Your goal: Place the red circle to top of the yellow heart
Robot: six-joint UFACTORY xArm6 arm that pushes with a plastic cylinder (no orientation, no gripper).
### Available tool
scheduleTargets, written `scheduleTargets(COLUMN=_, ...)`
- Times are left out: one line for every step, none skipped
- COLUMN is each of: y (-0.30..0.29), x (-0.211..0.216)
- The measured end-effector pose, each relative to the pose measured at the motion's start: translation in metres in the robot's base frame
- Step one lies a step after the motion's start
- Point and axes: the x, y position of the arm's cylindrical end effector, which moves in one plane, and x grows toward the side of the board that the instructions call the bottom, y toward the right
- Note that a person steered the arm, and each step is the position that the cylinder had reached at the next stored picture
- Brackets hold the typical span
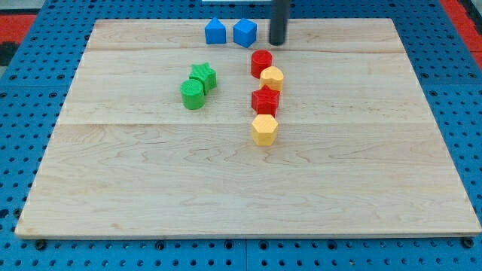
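A pale wooden desk (151, 196) fills most of the frame, lying on a blue perforated base (22, 90). My tip (278, 43) comes down from the top edge of the frame as a dark rod and ends near the desk's upper edge, just to the right of the blue cube (245, 33) and slightly above and right of the red circle (261, 63); it touches neither. There are no jaws on this arm, so nothing is apart, together, or clamped; the rod simply ends in a blunt point.

The red circle sits in the upper middle of the frame. The yellow heart (272, 77) touches it on its lower right side, so the circle already lies at the heart's upper left. Directly below the heart is a red block (265, 100) of a star-like shape, and below that a yellow hexagon (264, 129); the four form a rough vertical column.

To the left of the blue cube stands a blue block with a peaked top (215, 31), just beside it. In the left middle of the frame, a green star (203, 75) and a green cylinder (193, 95) touch each other, well apart from the column.
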Motion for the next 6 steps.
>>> scheduleTargets(y=-0.069, x=0.006)
scheduleTargets(y=-0.072, x=0.042)
scheduleTargets(y=-0.054, x=0.065)
scheduleTargets(y=-0.053, x=0.078)
scheduleTargets(y=-0.039, x=0.081)
scheduleTargets(y=-0.014, x=0.081)
